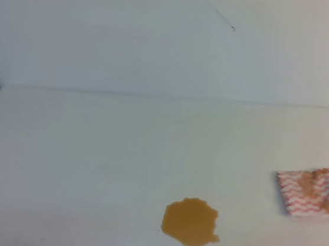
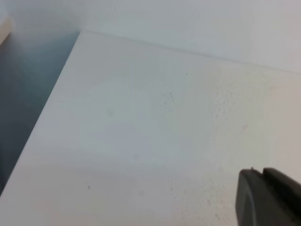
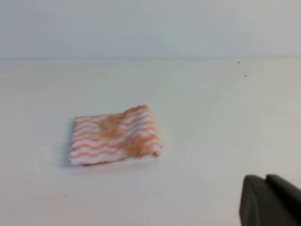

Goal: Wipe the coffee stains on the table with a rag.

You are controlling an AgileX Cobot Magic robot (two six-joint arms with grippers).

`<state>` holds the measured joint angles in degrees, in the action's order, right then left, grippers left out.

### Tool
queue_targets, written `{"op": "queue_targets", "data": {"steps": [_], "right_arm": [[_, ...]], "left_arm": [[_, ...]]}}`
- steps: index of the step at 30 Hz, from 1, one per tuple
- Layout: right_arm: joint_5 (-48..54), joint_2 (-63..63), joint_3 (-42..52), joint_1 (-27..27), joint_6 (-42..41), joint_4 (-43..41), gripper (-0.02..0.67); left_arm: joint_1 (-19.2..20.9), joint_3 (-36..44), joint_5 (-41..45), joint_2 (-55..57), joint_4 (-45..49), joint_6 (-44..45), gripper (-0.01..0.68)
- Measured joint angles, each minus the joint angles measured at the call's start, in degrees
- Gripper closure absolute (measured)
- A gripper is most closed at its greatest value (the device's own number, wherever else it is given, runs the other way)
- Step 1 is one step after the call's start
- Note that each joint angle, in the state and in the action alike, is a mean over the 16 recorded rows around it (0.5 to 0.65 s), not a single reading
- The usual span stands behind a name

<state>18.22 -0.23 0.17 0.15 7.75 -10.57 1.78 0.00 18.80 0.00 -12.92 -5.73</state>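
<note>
The coffee stains (image 1: 191,221) form one orange-brown blotch near the front middle of the white table (image 1: 90,150). The rag (image 1: 311,191), white with red zigzag stripes and brown smudges, lies flat at the right edge of the high view, apart from the blotch. In the right wrist view the rag (image 3: 115,135) rests well ahead and left of my right gripper (image 3: 265,178), whose dark fingers are pressed together and hold nothing. My left gripper (image 2: 262,172) shows as a dark closed tip over bare table (image 2: 141,117). Neither gripper appears in the high view.
A pale wall (image 1: 162,39) rises behind the table's back edge. The table's left edge (image 2: 47,108) drops off to a dark gap.
</note>
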Motion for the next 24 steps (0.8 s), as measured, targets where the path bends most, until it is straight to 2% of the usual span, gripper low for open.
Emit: {"op": "queue_targets", "data": {"steps": [24], "right_arm": [[0.00, 0.00, -0.17, 0.00, 0.00, 0.00, 0.652]], "left_arm": [[0.00, 0.00, 0.00, 0.00, 0.00, 0.00, 0.674]]}}
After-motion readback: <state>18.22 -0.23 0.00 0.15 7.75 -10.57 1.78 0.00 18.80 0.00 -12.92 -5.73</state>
